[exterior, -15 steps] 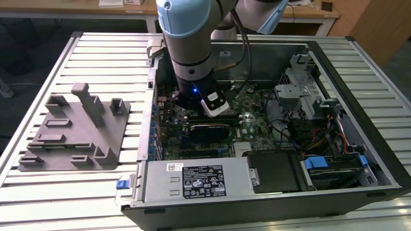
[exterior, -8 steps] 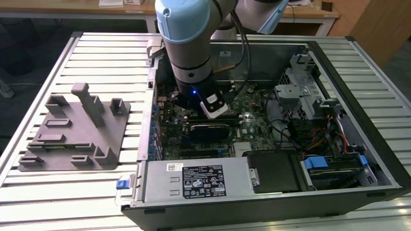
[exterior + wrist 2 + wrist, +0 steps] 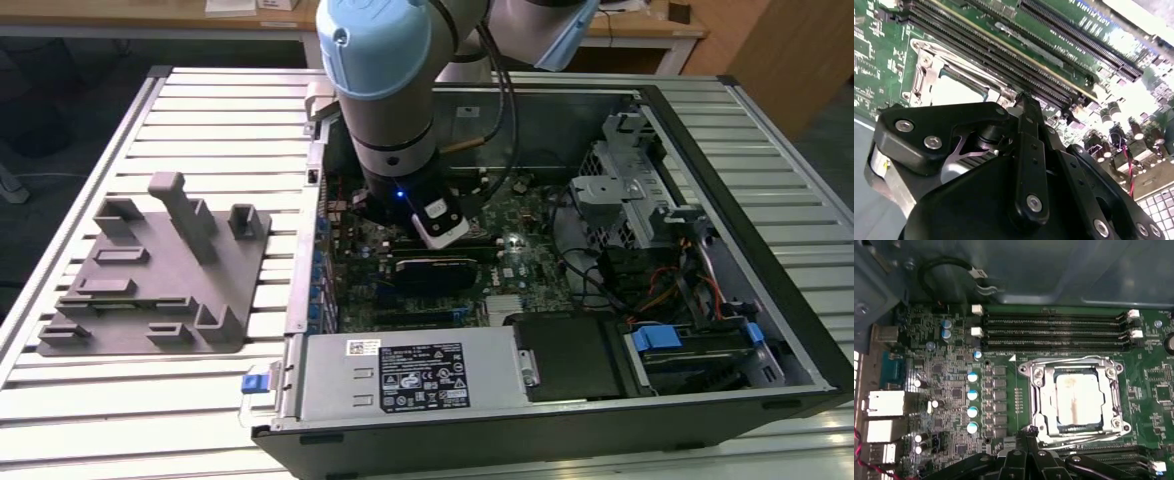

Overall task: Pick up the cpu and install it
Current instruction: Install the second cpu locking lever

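Chip (image 3: 1078, 398) sits in motherboard socket (image 3: 1036, 395) | gripper (image 3: 1027, 432) just beside socket, fingers pressed together, holding nothing | computer case (image 3: 747, 300) open

Ribbed metal table with two loads

The pale slatted table (image 3: 120, 130) carries a grey plastic fixture (image 3: 154, 275) with upright posts at the exterior view's left; an open black computer case (image 3: 561, 300) lies beside it, near the middle

Workshop: open computer case (image 3: 561, 300) on slatted bench (image 3: 200, 130) (desks behind).
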